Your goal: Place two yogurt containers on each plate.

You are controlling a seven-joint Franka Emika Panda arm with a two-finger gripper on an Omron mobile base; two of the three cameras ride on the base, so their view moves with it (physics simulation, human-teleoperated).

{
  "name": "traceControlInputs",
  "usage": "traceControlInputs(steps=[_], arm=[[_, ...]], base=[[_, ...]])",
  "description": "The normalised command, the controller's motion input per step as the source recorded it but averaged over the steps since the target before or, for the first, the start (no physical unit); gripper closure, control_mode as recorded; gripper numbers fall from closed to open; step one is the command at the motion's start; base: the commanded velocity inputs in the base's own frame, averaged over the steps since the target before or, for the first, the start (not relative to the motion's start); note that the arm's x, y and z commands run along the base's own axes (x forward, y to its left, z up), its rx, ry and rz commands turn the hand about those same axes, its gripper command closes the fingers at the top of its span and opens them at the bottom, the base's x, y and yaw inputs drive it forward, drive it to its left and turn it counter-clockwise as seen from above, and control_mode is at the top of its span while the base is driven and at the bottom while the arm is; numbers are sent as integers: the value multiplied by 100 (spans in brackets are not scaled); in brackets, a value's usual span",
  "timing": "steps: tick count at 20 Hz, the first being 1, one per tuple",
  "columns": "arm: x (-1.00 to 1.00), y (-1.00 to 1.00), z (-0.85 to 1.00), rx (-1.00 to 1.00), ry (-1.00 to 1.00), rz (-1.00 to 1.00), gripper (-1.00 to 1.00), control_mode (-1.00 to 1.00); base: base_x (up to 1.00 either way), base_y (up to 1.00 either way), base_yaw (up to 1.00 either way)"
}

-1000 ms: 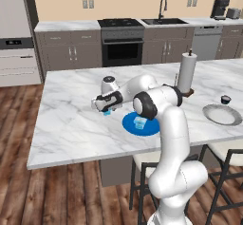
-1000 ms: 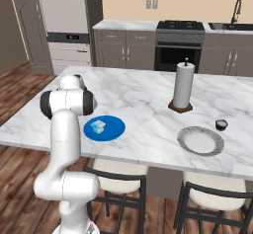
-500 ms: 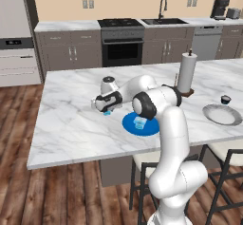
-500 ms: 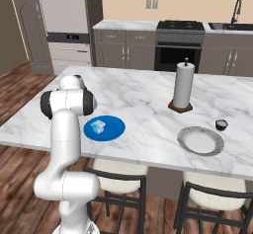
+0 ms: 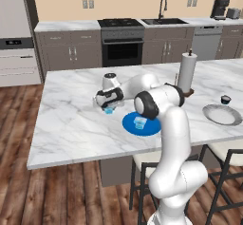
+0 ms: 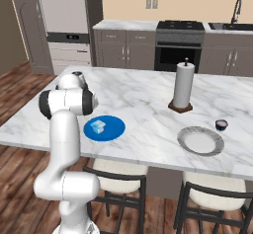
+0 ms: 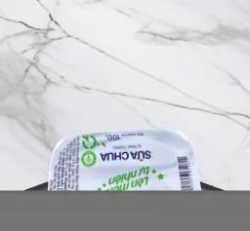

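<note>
The white arm reaches low over the white marble island counter (image 5: 71, 129), and its dark two-finger gripper (image 5: 108, 109) is down on a pale translucent blue yogurt cup (image 5: 109, 110) that is held just above the marble beside the plain bright blue round plate (image 5: 130, 124). From the hand camera the cup's white foil lid (image 7: 124, 164) with green print sits right between the dark finger tips, which peek out at either side of it, so the jaws are closed in on that cup, which is lifted just off the stone. On the blue plate there's already one pale blue yogurt cup (image 6: 99, 126) sitting near its middle. Over at the far side of the island, well apart from all this, the grey-silver round plate with the raised rim (image 6: 185, 141) lies bare, and the dark brown-black yogurt cup with the light rim (image 6: 221, 125) stands on the marble just beside it. The tall white paper towel roll on its dark wooden base (image 6: 181, 87) stands upright between the two plates, nearer the back edge.
</note>
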Motion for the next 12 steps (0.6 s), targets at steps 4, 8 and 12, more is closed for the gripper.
traceControlInputs(steps=[4,8,12], arm=[[-47,-50,30,0,8,0,100,-100],[-58,-58,38,0,3,0,100,-100],[-61,-61,37,0,1,0,100,-100]], base=[[0,0,0],[0,0,0],[0,0,0]])
